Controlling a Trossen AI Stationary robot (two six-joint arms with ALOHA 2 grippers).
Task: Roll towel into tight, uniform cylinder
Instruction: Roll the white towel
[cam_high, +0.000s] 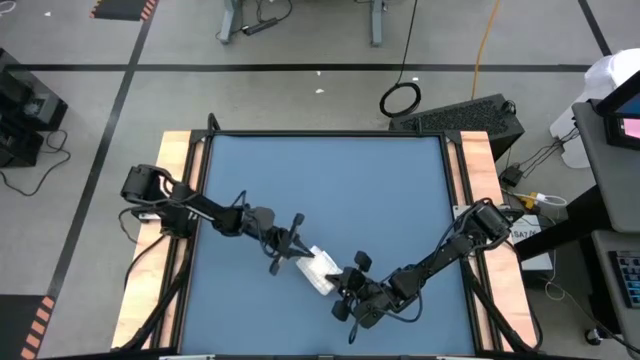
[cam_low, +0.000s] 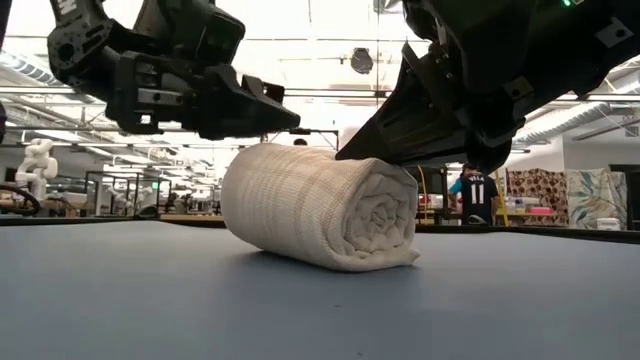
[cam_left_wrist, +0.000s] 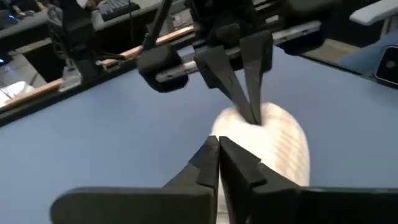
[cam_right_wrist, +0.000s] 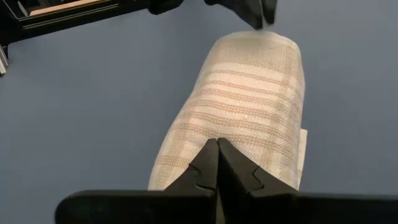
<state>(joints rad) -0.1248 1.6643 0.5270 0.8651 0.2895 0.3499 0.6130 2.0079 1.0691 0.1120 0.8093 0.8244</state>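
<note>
The white towel (cam_high: 318, 268) lies rolled into a thick cylinder on the blue table (cam_high: 330, 180), resting on its side. Its spiral end (cam_low: 383, 222) faces the near edge, and a loose edge (cam_right_wrist: 303, 152) lies flat beside the roll. My left gripper (cam_high: 291, 250) is shut at the roll's far-left end; it also shows in its own wrist view (cam_left_wrist: 219, 144). My right gripper (cam_high: 346, 284) is shut at the roll's near-right end and shows over the roll in its wrist view (cam_right_wrist: 217, 144). My left gripper's shut fingertips (cam_left_wrist: 211, 149) stand over the roll's far end (cam_left_wrist: 233, 121), pointing along the roll. In the low view they show just above its top (cam_low: 268, 148), and I cannot tell whether they touch it. My right gripper's shut fingers (cam_right_wrist: 208, 158) lie on the top of the roll near its spiral end (cam_low: 398, 168). They slant down from the table's near right and lie along the roll. The roll stays on the table.
Wooden rails run along the table's left (cam_high: 175, 160) and right (cam_high: 475, 160) sides. A black case (cam_high: 460, 115) and a cable coil (cam_high: 400, 98) lie beyond the far edge. A person (cam_low: 470, 192) stands in the room behind. Bare table stretches toward the far edge.
</note>
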